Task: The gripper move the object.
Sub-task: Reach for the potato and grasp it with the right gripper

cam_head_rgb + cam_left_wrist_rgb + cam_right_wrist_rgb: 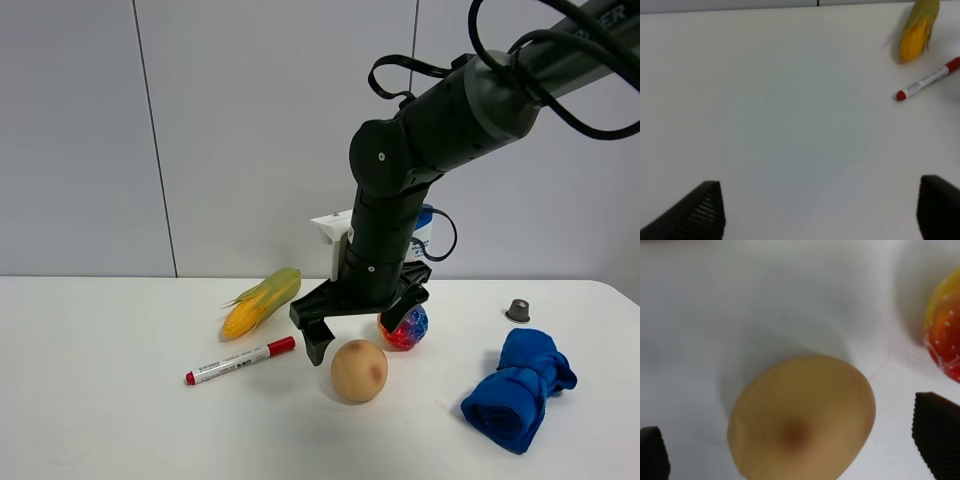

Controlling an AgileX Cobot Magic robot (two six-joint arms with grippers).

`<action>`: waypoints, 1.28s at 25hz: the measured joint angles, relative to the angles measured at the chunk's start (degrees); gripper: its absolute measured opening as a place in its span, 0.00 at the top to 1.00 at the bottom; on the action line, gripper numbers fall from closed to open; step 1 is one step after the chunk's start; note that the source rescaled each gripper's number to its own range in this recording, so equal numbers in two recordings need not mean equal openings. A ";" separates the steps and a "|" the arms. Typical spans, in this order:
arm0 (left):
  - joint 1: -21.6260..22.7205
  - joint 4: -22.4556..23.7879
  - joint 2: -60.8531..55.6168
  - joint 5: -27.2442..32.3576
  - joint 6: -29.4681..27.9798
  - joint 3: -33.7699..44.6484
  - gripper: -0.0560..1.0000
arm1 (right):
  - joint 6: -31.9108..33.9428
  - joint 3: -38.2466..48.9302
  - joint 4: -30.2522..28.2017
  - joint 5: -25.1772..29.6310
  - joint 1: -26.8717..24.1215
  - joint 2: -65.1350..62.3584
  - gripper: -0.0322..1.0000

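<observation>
Right black two-fingered end effector [360,336], jaws spread, hovers over the smooth tan-orange ball [358,371] on the white table [100,420]. Lower it straight, centring both fingers [937,435], and you avoid the neighbouring red-and-blue speckled ball [406,329].

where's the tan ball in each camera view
Exterior high: tan ball low centre, right of the red marker.
Left wrist: not in it.
Right wrist: fills the middle of the picture, between the open right hand's fingertips.
Shared landmark: the speckled ball beside it, cut off at the right wrist picture's edge.
</observation>
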 joint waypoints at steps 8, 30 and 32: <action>0.00 0.00 0.00 0.00 0.00 0.00 0.00 | 0.00 0.00 -1.53 -0.23 0.00 2.21 0.00; 0.00 0.00 0.00 0.00 0.00 0.00 0.00 | 0.06 -0.04 -1.33 -1.66 0.00 5.47 0.61; 0.00 0.00 0.00 0.00 0.00 0.00 0.00 | 0.49 -0.06 -1.27 -1.56 0.00 5.47 0.77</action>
